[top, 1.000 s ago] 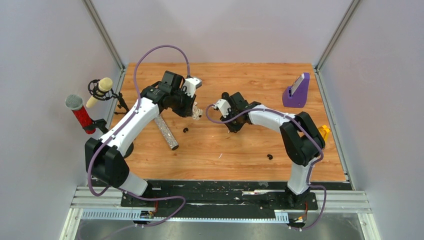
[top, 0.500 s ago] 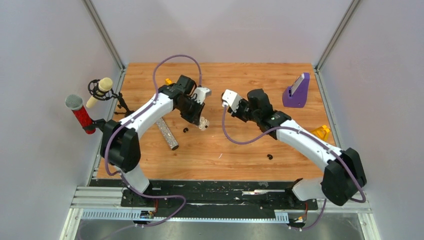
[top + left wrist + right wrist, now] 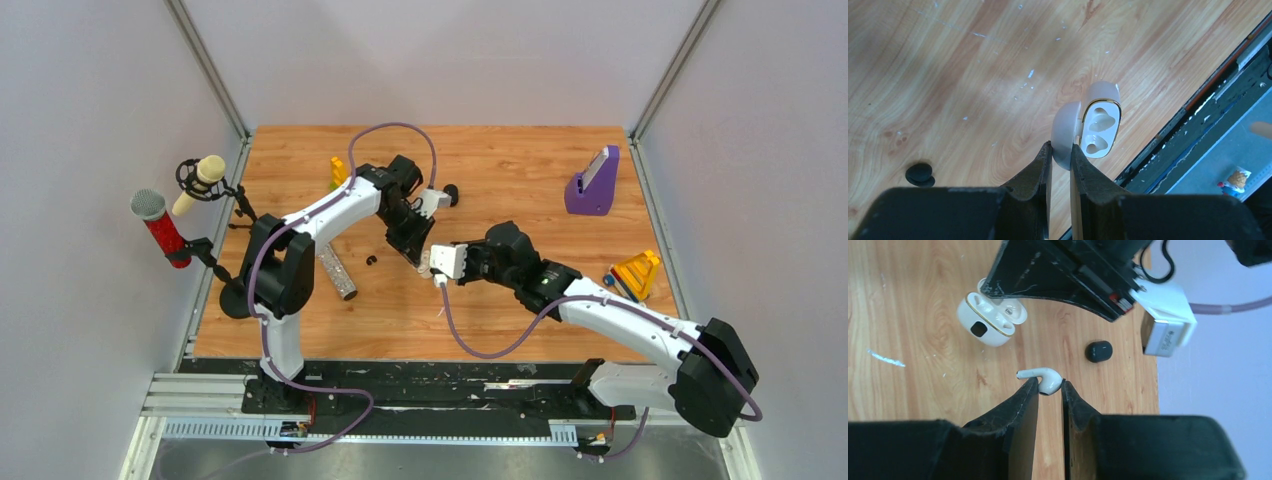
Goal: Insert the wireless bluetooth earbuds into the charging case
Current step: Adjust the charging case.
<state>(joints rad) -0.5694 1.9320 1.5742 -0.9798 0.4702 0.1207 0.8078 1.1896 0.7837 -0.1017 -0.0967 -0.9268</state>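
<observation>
Left gripper [image 3: 1061, 150] pinches the lid of the open white charging case [image 3: 1100, 125], fingers pressed tight on it, its two moulded sockets in plain view. The case is held over the middle of the table; whether it touches the wood I cannot tell. The right gripper [image 3: 1050, 385] is closed on a white earbud [image 3: 1045, 376] — head between the fingertips, short stem sticking out sideways, near the case but apart from it. A short, rounded black cylinder [image 3: 919, 173] lies on the wood nearby.

The wooden tabletop [image 3: 520, 150] is orange-toned plank, scuffed with white flecks and scratches. Pale lilac walls [image 3: 450, 60] close it in on three sides, with metal posts at the far corners. A slotted metal rail [image 3: 450, 405] runs along the near edge. A purple stand [image 3: 590, 185] sits far right, a red microphone [image 3: 160, 228] and a cream microphone [image 3: 205, 172] at the left edge, and a glittery silver cylinder [image 3: 335, 270] beside the left arm.
</observation>
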